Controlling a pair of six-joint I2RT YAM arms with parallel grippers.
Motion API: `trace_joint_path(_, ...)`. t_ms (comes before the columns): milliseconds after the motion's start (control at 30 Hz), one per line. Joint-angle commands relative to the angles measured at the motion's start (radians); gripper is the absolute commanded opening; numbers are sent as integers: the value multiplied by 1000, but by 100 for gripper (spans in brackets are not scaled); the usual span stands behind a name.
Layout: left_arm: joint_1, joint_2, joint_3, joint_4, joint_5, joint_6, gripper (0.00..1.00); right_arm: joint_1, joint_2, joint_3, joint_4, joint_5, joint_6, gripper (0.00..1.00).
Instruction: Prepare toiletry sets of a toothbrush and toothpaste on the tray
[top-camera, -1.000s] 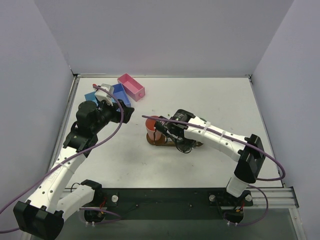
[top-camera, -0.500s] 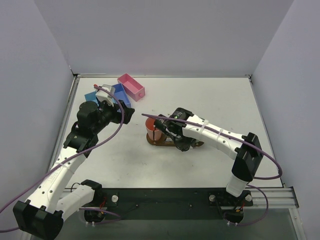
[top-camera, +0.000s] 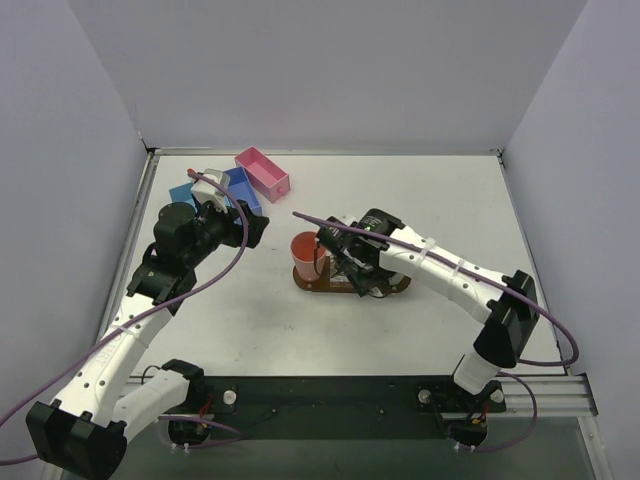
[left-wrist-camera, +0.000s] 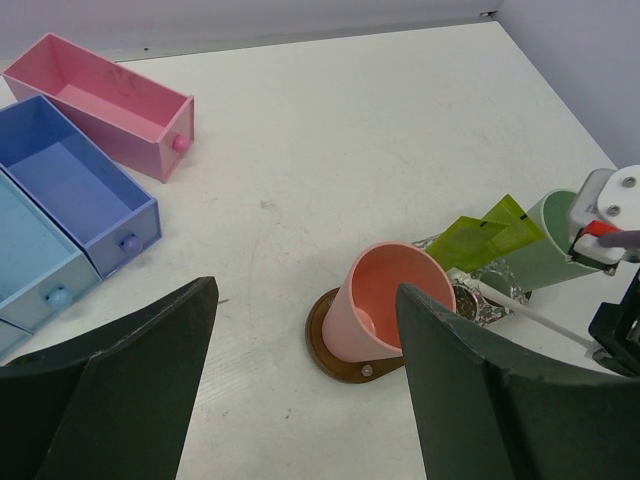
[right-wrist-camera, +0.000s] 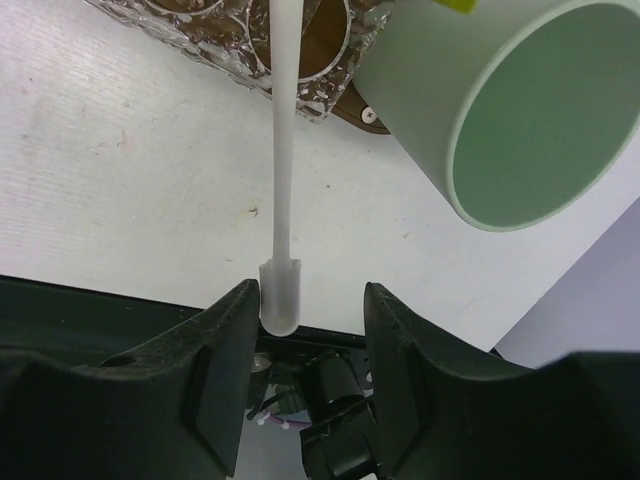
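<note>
Tray sits about mid-worktop. Left hand is spread wide over near the far-left corner, holding nothing. Pink cup is on one tray end and the green cup on the other, with the toothpaste tubes between them. Right hand is partly open, and the toothbrush lies loose between its fingers, reaching onto the tray.

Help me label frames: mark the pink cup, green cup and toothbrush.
pink cup (left-wrist-camera: 392, 292), left wrist view, inner wall.
green cup (right-wrist-camera: 540, 118), right wrist view, inside bottom.
toothbrush (right-wrist-camera: 284, 150), right wrist view, mid shaft.
</note>
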Motion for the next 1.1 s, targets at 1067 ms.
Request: trace_joint_path(1067, 174, 105, 28, -81, -437, -27, 76, -138, -438, -250, 710, -104, -73, 50)
